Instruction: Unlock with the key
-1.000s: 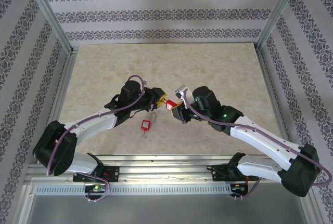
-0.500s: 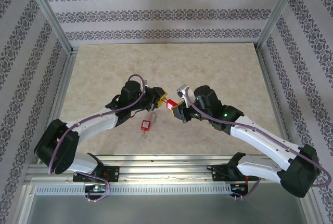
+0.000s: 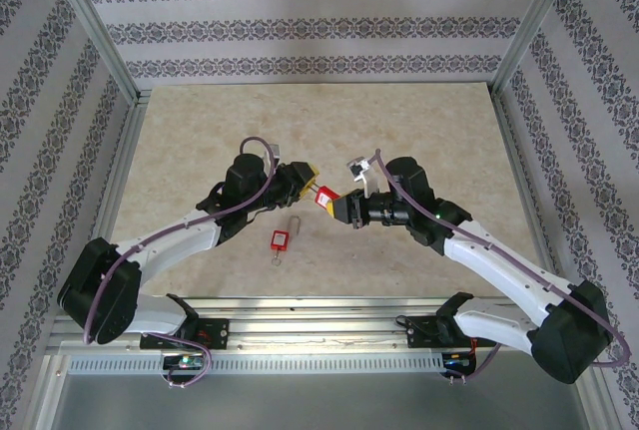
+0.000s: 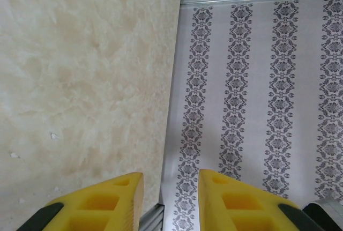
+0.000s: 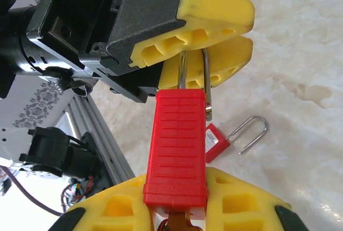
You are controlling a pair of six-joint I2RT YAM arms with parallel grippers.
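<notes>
My right pincer (image 5: 174, 180) clamps the red padlock (image 5: 177, 145) by its body's end, while my left pincer (image 5: 214, 41), opposite, pinches its shackle (image 5: 207, 89).

Beige marbled table (image 3: 399, 131) with one loose item

A small red padlock (image 3: 281, 241) with a silver shackle lies flat on the bare stone-patterned top, near the middle of the front edge. The shackle points away from that edge.

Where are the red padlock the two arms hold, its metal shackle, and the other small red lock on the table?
red padlock (image 5: 177, 145): right wrist view, middle of its ribbed body.
shackle (image 5: 207, 89): right wrist view, its longer leg.
small red lock (image 3: 280, 240): top view, its red body.
</notes>
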